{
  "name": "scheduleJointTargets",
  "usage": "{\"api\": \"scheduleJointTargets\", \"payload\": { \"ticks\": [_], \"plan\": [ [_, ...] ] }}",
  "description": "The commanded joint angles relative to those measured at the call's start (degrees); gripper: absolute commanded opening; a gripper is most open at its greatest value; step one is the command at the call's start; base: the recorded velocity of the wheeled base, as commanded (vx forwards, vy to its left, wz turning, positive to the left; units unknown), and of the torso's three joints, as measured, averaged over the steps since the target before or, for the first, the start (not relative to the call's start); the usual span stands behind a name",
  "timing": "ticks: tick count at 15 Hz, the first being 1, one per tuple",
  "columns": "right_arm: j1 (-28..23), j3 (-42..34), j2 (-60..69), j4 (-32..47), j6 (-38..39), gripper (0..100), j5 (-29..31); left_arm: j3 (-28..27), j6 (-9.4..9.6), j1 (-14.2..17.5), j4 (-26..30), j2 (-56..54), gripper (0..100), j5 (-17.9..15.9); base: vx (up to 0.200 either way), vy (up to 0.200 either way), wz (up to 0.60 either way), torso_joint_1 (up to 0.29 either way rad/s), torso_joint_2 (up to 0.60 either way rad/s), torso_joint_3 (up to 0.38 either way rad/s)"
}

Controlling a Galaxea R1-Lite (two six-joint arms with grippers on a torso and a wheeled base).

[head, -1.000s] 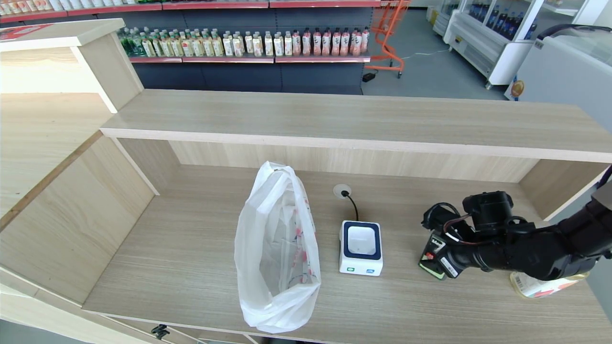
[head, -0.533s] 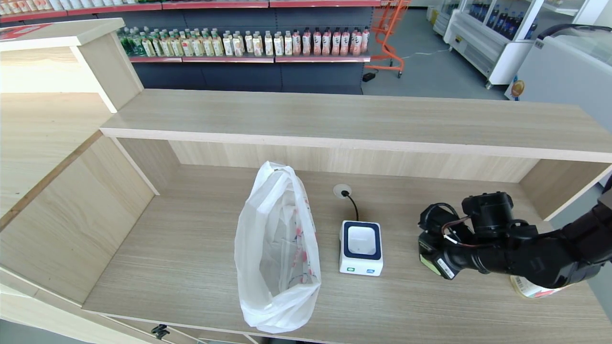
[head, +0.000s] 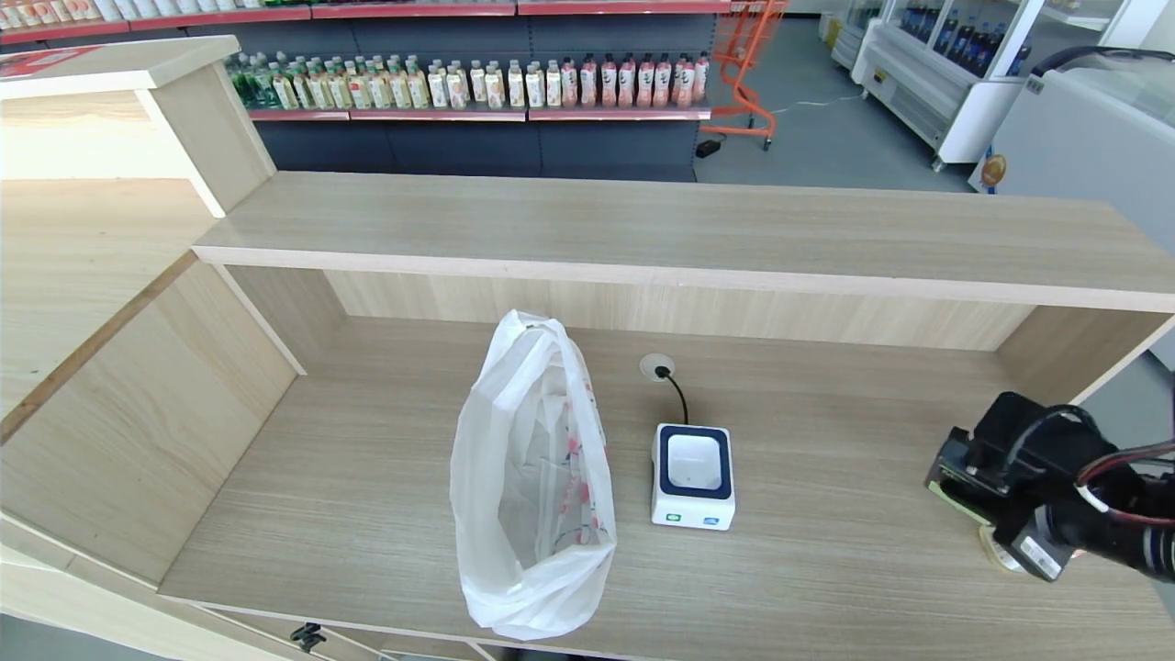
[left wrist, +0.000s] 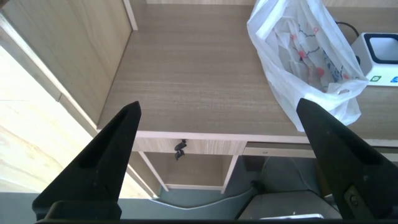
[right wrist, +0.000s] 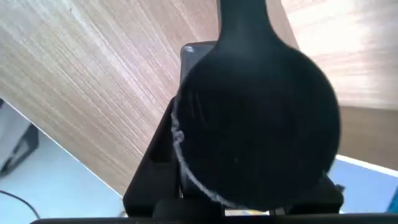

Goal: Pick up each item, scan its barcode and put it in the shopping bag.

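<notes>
right gripper (head: pixel 964 473) at right end of desk (head: pixel 808 588), just over pale item (head: pixel 993 549) lying mostly hidden beneath; gripping a dark item. left gripper (left wrist: pixel 219 109) wide open, empty, beyond shopping bag (head: pixel 532 487). right arm nearer.

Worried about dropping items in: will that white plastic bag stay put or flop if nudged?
Probably floppy: the shopping bag is thin, crinkled film sagging on the counter. Likely light, so a nudge could slide or collapse it; nothing visible props its mouth.
</notes>
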State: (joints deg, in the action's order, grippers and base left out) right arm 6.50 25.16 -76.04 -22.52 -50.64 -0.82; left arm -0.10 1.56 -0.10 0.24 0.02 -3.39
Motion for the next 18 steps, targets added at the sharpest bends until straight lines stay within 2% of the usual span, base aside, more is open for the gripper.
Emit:
{"api": "scheduleJointTargets", "payload": {
  "ticks": [1, 2, 3, 4, 5, 6, 7, 8, 11, 13, 16, 18],
  "plan": [
    [-3.51, -1.43, 15.58, 6.52, -15.72, 0, -6.65, 0.01, 0.02, 0.01, 0.02, -0.02, 100, 0.05, 0.0, 0.0, 0.0, 0.0, 0.0, 0.0],
    [-5.62, -1.52, 15.58, 6.87, -23.36, 0, -12.54, 0.01, 0.02, 0.01, 0.02, -0.02, 100, -0.04, 0.0, 0.0, 0.0, 0.0, 0.0, 0.0],
    [-5.88, -1.17, 14.96, 6.61, -33.65, 0, -19.66, 0.1, 0.02, 0.01, 0.02, -0.02, 100, -0.04, 0.0, 0.0, 0.0, 0.0, 0.0, 0.0],
    [-4.74, 0.24, 13.29, 5.11, -43.75, 0, -24.06, 0.01, 0.02, 0.01, 0.02, -0.02, 100, -0.04, 0.0, 0.0, 0.0, 0.0, 0.0, 0.0],
    [-2.98, 1.73, 11.18, 0.19, -55.62, 0, -26.43, 0.01, 0.02, 0.01, 0.02, -0.02, 100, -0.04, 0.0, 0.0, 0.0, 0.0, 0.0, 0.0],
    [-2.63, 1.82, 9.86, -4.29, -64.06, 0, -29.24, 0.01, 0.02, 0.01, 0.02, -0.02, 100, -0.04, 0.0, 0.0, 0.0, 0.0, 0.0, 0.0],
    [-1.84, 1.12, 8.37, -7.28, -71.26, 0, -34.52, 0.01, 0.02, 0.01, 0.02, -0.02, 100, -0.04, 0.0, 0.0, 0.0, 0.0, 0.0, 0.0],
    [-1.75, -1.61, 4.85, -6.75, -78.74, 0, -41.81, 0.01, 0.02, 0.01, 0.02, -0.02, 100, 0.05, 0.0, 0.0, 0.0, 0.0, 0.0, 0.0],
    [-0.43, -2.13, 0.9, -2.71, -99.39, 0, -57.98, 0.1, 0.02, 0.01, 0.02, -0.02, 100, -0.04, 0.0, 0.0, 0.0, 0.0, 0.0, 0.0],
    [3.26, -2.57, -2.97, 1.16, -113.01, 0, -64.93, 0.01, 0.02, 0.01, 0.02, -0.02, 100, -0.04, 0.0, 0.0, 0.0, 0.0, 0.0, 0.0],
    [8.09, -3.01, -2.79, 6.34, -114.36, 0, -66.33, 0.01, 0.02, 0.01, 0.02, -0.02, 100, -0.04, 0.0, 0.0, 0.0, 0.0, 0.0, 0.0],
    [10.2, -3.19, -4.29, 6.78, -114.36, 0, -66.33, 0.01, 0.02, 0.01, 0.02, -0.02, 100, -0.04, 0.0, 0.0, 0.0, 0.0, 0.0, 0.0]
  ]
}}
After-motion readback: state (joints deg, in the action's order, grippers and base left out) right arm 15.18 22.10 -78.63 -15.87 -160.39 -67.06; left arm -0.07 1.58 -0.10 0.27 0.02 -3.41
